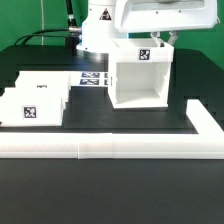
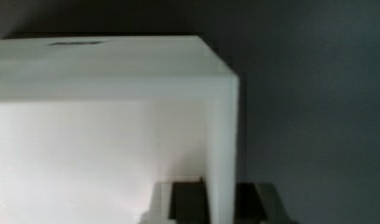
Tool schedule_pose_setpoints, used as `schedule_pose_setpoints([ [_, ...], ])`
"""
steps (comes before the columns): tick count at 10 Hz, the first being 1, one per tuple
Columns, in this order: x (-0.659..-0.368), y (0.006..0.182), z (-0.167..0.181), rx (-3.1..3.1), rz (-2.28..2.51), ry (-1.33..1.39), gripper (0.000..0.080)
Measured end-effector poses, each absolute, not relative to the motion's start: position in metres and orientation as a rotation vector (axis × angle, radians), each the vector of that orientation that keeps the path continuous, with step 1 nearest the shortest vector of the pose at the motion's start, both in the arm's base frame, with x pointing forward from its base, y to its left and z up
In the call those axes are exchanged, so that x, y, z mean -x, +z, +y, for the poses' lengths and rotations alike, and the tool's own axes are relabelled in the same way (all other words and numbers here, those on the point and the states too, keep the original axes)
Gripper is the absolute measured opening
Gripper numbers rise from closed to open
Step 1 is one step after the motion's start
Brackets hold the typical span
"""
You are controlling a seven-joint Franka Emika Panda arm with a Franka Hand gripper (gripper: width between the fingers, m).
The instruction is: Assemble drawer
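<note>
End effector (image 2: pixel 219 203) clamps the casing's (image 1: pixel 138 78) thin far-right wall, since the box itself looks too wide to span; trays (image 1: pixel 45 100) wait left on the tabletop (image 1: pixel 110 195).

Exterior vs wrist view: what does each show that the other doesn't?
Exterior only: two trays on that view's left, the marker board, the border wall and the arm. Wrist only: close up, the dark fingers either side of a casing wall's edge; whether they clamp it, I cannot tell. Both: the casing and the gripper at its top.
</note>
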State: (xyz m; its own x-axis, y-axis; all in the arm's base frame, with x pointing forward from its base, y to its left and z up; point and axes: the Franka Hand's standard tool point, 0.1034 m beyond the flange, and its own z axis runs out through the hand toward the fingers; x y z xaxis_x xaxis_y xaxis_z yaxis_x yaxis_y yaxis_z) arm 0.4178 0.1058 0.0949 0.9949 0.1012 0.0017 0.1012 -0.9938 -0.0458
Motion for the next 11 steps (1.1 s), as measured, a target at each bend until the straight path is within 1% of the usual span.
schedule_pose_setpoints([
  [5, -0.420, 0.095, 0.104, 3.089, -0.189, 0.002, 0.0036],
  [7, -0.452, 0.096, 0.098, 3.077, -0.237, -0.014, 0.0037],
  [10, -0.510, 0.095, 0.090, 3.066, -0.220, -0.094, 0.0038],
  [11, -0.534, 0.096, 0.083, 3.064, -0.190, -0.143, 0.0038],
])
